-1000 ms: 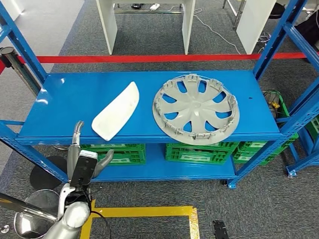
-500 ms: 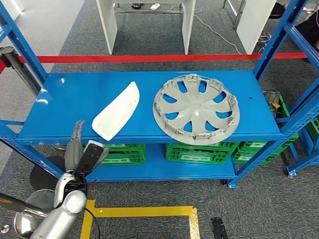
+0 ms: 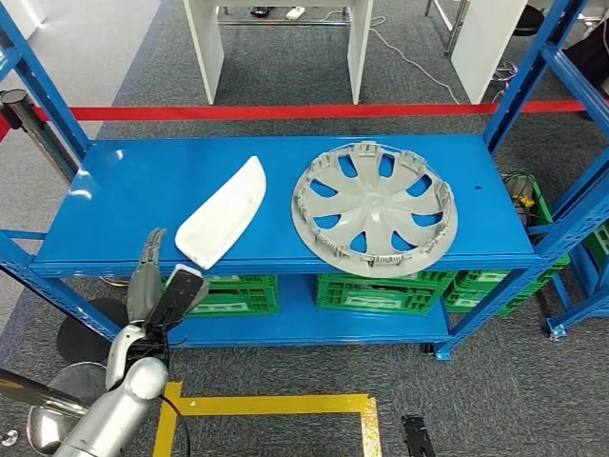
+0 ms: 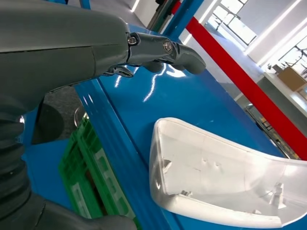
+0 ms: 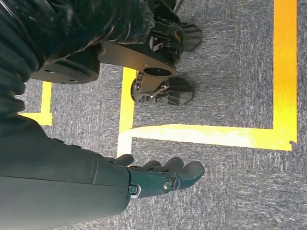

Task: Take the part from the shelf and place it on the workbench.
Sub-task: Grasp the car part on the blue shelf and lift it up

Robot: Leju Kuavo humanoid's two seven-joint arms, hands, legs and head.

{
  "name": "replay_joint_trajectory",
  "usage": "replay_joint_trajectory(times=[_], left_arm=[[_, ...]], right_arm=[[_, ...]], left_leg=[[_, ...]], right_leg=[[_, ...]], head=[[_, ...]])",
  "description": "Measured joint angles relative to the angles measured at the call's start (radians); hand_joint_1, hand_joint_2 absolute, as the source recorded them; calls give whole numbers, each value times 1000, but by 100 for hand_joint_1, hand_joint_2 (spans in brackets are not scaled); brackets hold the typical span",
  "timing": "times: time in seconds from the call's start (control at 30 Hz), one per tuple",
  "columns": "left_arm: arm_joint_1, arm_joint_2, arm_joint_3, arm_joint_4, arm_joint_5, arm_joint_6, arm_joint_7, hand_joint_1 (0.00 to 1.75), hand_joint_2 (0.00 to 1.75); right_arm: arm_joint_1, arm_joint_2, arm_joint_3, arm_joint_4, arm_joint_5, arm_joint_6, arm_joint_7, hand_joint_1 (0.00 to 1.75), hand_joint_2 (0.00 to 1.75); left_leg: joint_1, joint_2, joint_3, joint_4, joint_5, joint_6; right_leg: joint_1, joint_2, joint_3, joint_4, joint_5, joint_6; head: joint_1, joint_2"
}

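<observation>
The long, curved white plastic part lies flat on the top board of the blue metal shelf, its near end right at the front edge, slanting away toward the back. Just beside that near end, a little to its left and in front of the edge, the left hand is raised with its fingers stretched out and apart, holding nothing and not touching the part. To the right of the part, apart from it, rests a round grey plastic wheel cover with its rim reaching the front edge. Bare blue board lies left of the part. Green plastic crates sit on the lower level; their contents cannot be made out. The right hand hangs over grey carpet with yellow tape lines, fingers extended together, empty.
</observation>
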Motion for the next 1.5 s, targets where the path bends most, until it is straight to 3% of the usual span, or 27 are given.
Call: replay_joint_trajectory(times=[0.27,0.67,1.5], left_arm=[[-48,0,0,46,-12,-39,8,0,175],[-183,-4,-40,233,-101,-120,23,0,175],[-229,-7,-84,307,-166,-144,53,0,175]], right_arm=[[-4,0,0,0,23,9,12,0,175],[-22,1,2,0,56,27,41,0,175],[-27,1,2,0,83,41,51,0,175]], left_leg=[[0,0,0,0,0,0],[0,0,0,0,0,0],[0,0,0,0,0,0]], right_leg=[[0,0,0,0,0,0],[0,1,0,0,0,0],[0,0,0,0,0,0]], head=[[0,0],[0,0],[0,0]])
